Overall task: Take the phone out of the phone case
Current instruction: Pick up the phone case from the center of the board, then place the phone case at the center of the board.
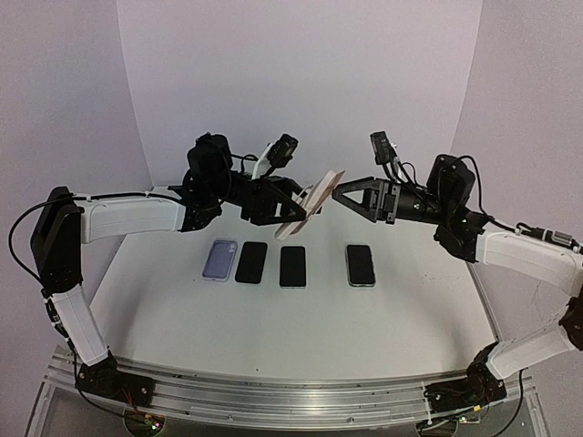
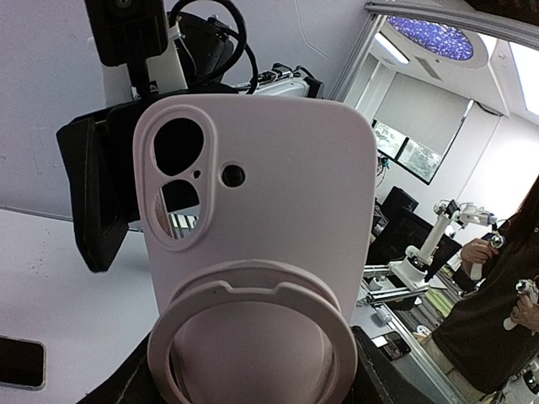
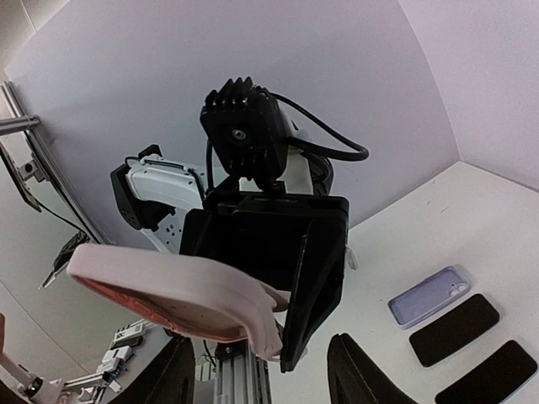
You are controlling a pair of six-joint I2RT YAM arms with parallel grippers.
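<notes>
Jaws of the left gripper point(image 1: 290, 217) were closed on the lower end of the pink phone case point(image 1: 314, 198), holding it off the table point(image 1: 301, 319) above the rear middle. Case was tilted, upper end up and toward the right arm. Right gripper point(image 1: 337, 195) sat at that upper end with its jaws partly apart. Couldn't tell whether they touched or gripped the case.

Left wrist view: case back point(image 2: 278, 194) filled the middle of the frame. It had a round ring point(image 2: 253, 337) low on the back and a camera cutout point(image 2: 173, 181) at upper left. One dark finger point(image 2: 93, 202) of the right gripper showed behind the case's left edge; the other finger was hidden.

Right wrist view: case point(image 3: 168, 290) was seen edge-on, with a reddish underside. The left gripper point(image 3: 278, 252) was on it from behind, and one case corner reached down between the right gripper's point(image 3: 265, 362) spread fingers point(image 3: 173, 374). Contact there wasn't clear. No phone was inside the case.

On the table, in a row below the grippers: lavender case point(image 1: 219, 259) on the left, two black phones point(image 1: 251, 262) point(image 1: 292, 266) just beside it, and a fourth phone point(image 1: 361, 265) a bit apart on the right. All lay flat, well below the held case.
</notes>
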